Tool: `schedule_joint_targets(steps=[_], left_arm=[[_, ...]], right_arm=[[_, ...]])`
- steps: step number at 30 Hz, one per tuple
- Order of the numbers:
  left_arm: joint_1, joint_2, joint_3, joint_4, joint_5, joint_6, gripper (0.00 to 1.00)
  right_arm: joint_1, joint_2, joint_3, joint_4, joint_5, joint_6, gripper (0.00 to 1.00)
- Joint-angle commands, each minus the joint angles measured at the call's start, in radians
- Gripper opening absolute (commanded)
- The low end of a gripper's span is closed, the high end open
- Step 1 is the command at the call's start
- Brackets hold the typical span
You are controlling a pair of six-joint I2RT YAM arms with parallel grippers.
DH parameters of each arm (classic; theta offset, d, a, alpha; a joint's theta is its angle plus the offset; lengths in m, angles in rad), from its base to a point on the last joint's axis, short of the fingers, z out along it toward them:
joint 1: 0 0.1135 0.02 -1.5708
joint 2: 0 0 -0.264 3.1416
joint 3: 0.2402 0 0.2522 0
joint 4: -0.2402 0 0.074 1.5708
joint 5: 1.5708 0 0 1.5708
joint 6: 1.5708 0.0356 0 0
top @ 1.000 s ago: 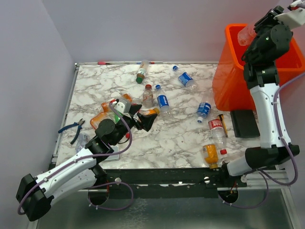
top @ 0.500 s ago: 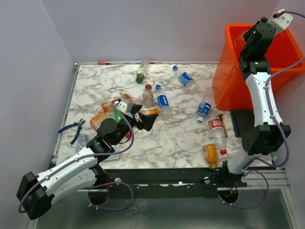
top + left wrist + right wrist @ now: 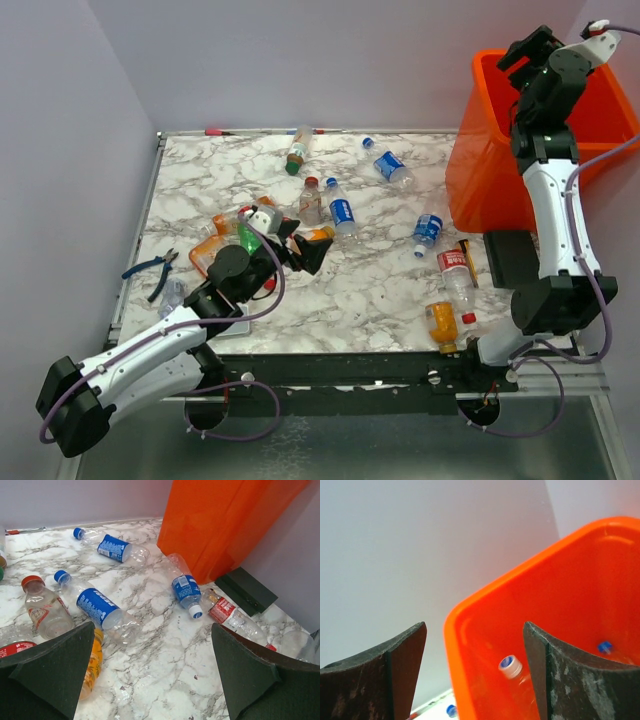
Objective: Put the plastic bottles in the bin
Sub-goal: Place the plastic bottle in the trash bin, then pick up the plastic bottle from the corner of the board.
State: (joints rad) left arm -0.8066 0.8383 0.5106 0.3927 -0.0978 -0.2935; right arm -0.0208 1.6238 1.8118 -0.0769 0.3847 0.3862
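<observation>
Right gripper (image 3: 474,630) has let go, fingers apart over bin (image 3: 470,611) — bottle (image 3: 512,667) inside; left gripper (image 3: 152,627) apart above blue-label bottle (image 3: 100,607) — more to clear.

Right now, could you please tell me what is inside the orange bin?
Inside the bin, the right wrist view shows a white-capped clear bottle and a separate blue cap; the jaws cover the rest.

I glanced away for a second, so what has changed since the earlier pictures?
The right end effector held a clear bottle over the bin a second ago; it has let go, come down a little, and now hangs open and empty, with bottles lying inside. The left end effector, open, barely shifted. The loose bottles on the table stayed put.
</observation>
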Motion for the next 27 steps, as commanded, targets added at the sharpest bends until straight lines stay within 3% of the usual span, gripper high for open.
schedule_joint_targets(steps=[1,8,12,16,22,27], left_arm=[[-0.004,0.003,0.033,-0.029,-0.049,0.001,0.99],[-0.003,0.042,0.061,-0.094,-0.182,-0.005,0.99],[-0.003,0.056,0.073,-0.135,-0.282,0.009,0.99],[-0.01,0.096,0.132,-0.258,-0.383,0.039,0.99],[-0.017,0.16,0.195,-0.399,-0.508,0.027,0.99],[-0.016,0.198,0.236,-0.545,-0.456,0.022,0.99]], right_arm=[[0.006,-0.137,0.063,-0.009,-0.19,0.087,0.81],[0.133,-0.33,-0.032,-0.023,-0.59,0.15,0.81],[0.281,-0.427,-0.187,-0.097,-0.721,0.123,0.8],[0.385,-0.518,-0.412,-0.157,-0.769,0.079,0.79],[0.389,-0.688,-0.866,-0.134,-0.753,0.117,0.79],[0.389,-0.752,-1.115,-0.092,-0.786,0.166,0.77]])
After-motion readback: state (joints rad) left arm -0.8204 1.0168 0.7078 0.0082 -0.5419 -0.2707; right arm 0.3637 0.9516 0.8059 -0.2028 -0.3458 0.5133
